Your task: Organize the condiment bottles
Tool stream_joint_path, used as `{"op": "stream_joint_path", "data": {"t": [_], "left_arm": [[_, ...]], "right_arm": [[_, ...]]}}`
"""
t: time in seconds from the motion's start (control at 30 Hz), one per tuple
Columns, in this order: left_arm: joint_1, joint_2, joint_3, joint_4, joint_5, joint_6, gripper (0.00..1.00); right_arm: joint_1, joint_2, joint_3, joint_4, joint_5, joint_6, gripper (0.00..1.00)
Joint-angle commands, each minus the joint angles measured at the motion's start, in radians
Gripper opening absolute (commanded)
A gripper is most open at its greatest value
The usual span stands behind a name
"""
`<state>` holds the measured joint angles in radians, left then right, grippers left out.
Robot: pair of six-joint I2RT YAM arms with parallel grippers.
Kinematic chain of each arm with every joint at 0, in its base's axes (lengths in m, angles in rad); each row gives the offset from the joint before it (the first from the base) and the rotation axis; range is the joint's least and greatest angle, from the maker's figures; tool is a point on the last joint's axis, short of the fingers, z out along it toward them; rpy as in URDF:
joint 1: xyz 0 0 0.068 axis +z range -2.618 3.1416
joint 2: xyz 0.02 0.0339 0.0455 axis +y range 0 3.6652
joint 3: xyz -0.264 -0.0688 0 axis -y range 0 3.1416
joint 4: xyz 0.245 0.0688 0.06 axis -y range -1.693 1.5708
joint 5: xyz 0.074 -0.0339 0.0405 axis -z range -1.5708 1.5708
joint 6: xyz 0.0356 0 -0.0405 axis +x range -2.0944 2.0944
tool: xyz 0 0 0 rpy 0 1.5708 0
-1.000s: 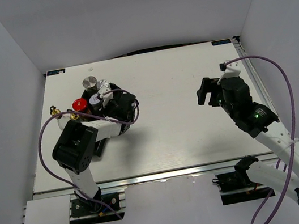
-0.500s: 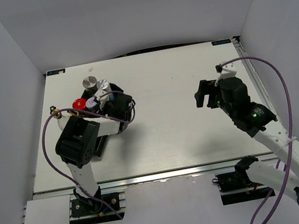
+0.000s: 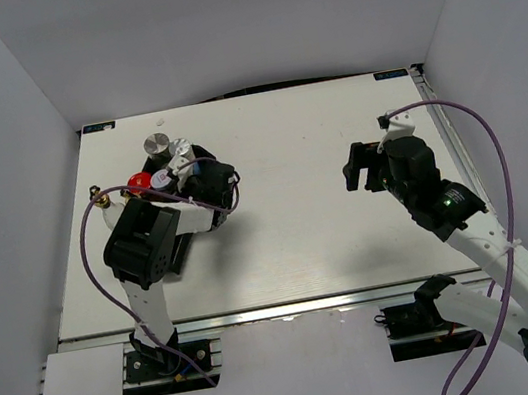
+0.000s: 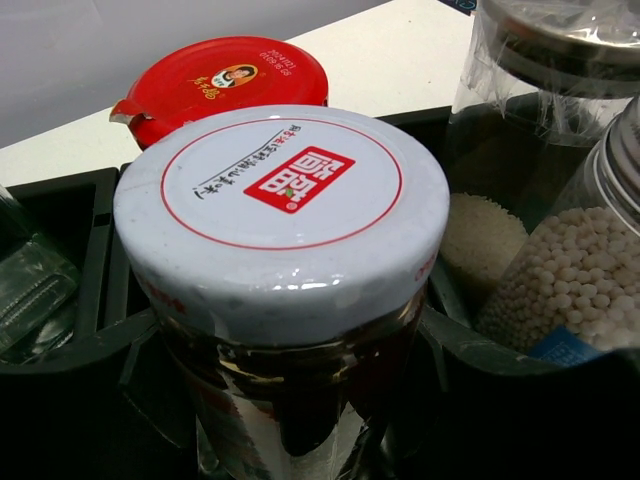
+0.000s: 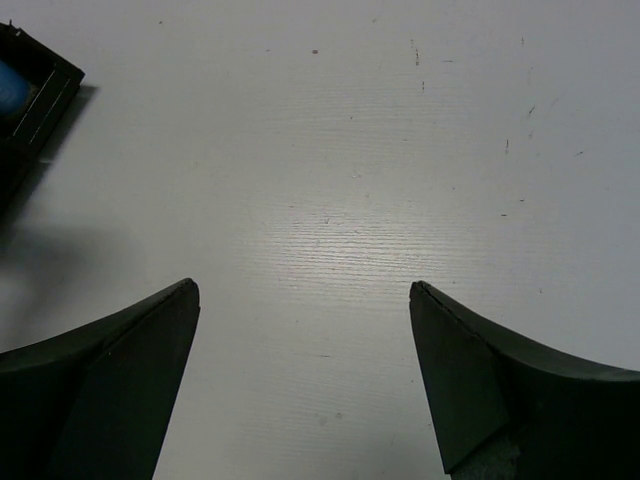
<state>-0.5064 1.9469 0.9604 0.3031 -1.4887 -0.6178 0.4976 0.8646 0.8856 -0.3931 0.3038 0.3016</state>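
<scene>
Four jars (image 4: 280, 200), two bottles (image 4: 30, 290), one tray (image 4: 70, 195)

The divided tray (image 4: 95, 215) is found on the far left part of the table (image 3: 308, 220), with the left gripper (image 3: 180, 172) over it. In the left wrist view a wide-lidded jar (image 4: 280, 195) is seen foremost, at the tray's middle; whether it rests on the tray floor cannot be told. A portrait-lidded jar (image 4: 225, 80) stands just behind it, to the left. On the right, a pellet jar (image 4: 575, 270) is set nearer and a grain jar (image 4: 520, 110) behind it. A glass bottle (image 4: 28, 290) sits in the leftmost compartment. The right gripper (image 5: 300, 290) is placed above bare table, well right of the tray.
</scene>
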Motion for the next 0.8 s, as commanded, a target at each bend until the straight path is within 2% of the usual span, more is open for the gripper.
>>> {"op": "stream_joint_path", "data": {"t": [0.0,0.13,0.5,0.6,0.63,0.67,0.77], "left_arm": [[0.006,-0.014,0.035,0.028,-0.064,-0.049,0.58],[0.008,-0.019,0.031,0.021,-0.074,-0.065,0.69],[0.008,-0.009,0.057,-0.067,-0.081,-0.132,0.82],[0.008,-0.005,0.075,-0.107,-0.088,-0.154,0.83],[0.009,-0.005,0.077,-0.107,-0.09,-0.155,0.76],[0.009,-0.006,0.074,-0.101,-0.091,-0.154,0.74],[0.009,-0.014,0.067,-0.099,-0.091,-0.152,0.74]], "right_arm": [[-0.004,-0.01,-0.001,0.033,-0.003,-0.022,0.89],[-0.004,0.001,0.001,0.028,0.003,-0.025,0.89],[-0.005,-0.001,0.001,0.025,0.001,-0.03,0.89],[-0.005,-0.001,0.004,0.023,0.008,-0.032,0.89],[-0.007,-0.001,0.007,0.02,0.009,-0.033,0.9],[-0.007,-0.003,0.006,0.019,0.008,-0.033,0.89],[-0.005,-0.007,0.003,0.02,0.008,-0.032,0.89]]}}
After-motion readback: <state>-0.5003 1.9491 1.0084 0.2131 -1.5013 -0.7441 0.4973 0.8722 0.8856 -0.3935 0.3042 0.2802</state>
